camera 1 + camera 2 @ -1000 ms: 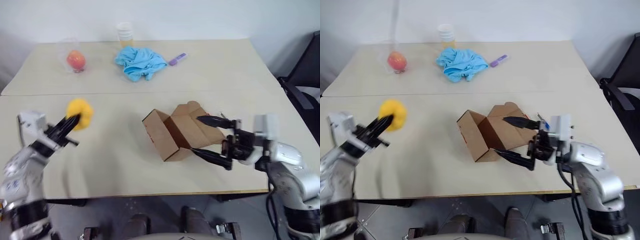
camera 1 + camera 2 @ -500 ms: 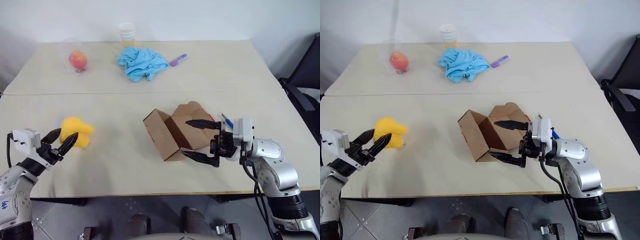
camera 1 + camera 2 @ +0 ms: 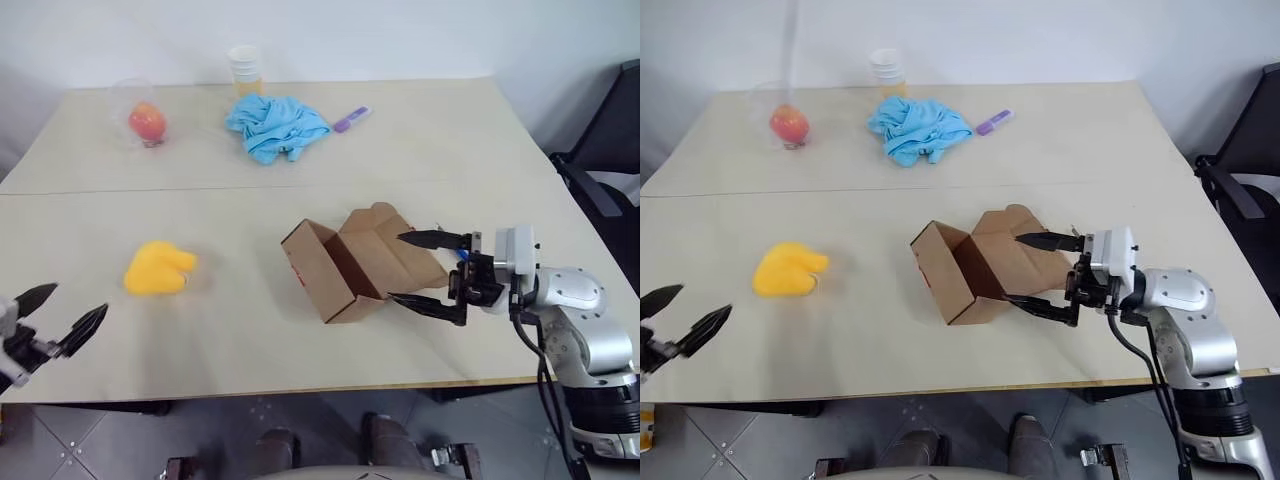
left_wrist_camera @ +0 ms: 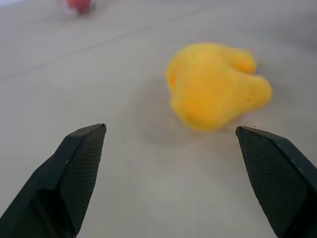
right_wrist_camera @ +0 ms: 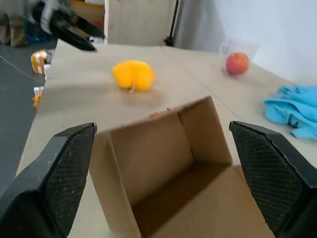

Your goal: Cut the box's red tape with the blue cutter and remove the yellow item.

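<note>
My left end effector (image 3: 55, 322) hangs wide open and empty, the yellow item (image 3: 159, 268) lying apart at one o'clock; my right end effector (image 3: 425, 270) gapes around the open box (image 3: 355, 262).

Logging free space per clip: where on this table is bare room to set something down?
Bare: the stretch between the yellow item and the box; the far right corner beyond the purple marker. Crowded: the far edge with fruit, cups and blue cloth, and the box's right side, where the right end effector straddles it.
</note>
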Controlling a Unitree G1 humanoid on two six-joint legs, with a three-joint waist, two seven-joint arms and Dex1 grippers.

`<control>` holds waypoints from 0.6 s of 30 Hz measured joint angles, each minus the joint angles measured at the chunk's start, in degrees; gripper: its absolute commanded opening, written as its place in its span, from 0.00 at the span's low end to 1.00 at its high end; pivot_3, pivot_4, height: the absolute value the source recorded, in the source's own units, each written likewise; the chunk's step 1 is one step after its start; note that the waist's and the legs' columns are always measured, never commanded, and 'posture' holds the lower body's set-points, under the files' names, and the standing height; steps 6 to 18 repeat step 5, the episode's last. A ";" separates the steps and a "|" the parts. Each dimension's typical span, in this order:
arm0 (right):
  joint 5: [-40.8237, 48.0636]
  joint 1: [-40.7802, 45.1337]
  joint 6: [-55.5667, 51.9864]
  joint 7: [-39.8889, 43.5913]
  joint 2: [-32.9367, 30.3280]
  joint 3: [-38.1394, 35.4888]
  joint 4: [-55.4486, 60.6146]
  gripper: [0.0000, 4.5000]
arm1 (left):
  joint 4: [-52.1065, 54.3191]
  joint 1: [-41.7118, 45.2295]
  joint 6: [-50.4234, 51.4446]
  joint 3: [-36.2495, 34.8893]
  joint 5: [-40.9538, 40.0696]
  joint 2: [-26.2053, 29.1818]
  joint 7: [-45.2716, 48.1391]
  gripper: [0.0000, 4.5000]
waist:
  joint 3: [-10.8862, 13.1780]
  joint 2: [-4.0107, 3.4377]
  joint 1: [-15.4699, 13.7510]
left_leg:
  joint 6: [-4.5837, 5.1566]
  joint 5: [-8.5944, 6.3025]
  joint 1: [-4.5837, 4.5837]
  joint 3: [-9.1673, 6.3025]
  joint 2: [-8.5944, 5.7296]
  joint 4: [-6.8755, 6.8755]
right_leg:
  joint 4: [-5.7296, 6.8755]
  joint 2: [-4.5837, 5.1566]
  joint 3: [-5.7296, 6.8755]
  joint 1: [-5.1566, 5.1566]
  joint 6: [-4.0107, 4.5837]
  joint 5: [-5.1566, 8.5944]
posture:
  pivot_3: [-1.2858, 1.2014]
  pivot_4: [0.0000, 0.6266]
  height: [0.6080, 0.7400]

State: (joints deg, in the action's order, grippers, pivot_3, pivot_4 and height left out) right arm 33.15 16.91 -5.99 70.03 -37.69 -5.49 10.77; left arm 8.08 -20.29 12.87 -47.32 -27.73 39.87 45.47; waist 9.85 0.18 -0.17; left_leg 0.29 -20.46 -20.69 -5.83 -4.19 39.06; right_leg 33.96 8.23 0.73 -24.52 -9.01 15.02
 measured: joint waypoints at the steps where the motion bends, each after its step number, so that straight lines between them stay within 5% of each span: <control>1: -0.51 -0.14 0.79 0.47 -0.15 0.02 -0.09 1.00 | 0.74 -0.83 -0.47 -0.43 -0.16 -0.59 0.24 0.99 | 0.00 0.00 -0.21 | 0.00 0.00 0.07 0.00 -0.01 0.01 | -0.05 0.02 -0.01 0.07 0.00 0.00 | 0.52 0.24 1.00; 18: -1.64 -1.78 2.38 -0.05 -0.22 -0.12 -0.68 1.00 | 3.01 -2.29 -0.94 -0.16 0.00 -3.60 -1.32 0.99 | 0.00 -0.01 -0.85 | 0.01 -0.01 0.18 0.05 -0.01 0.00 | -0.03 0.03 -0.05 0.12 0.02 0.01 | 0.52 0.24 1.00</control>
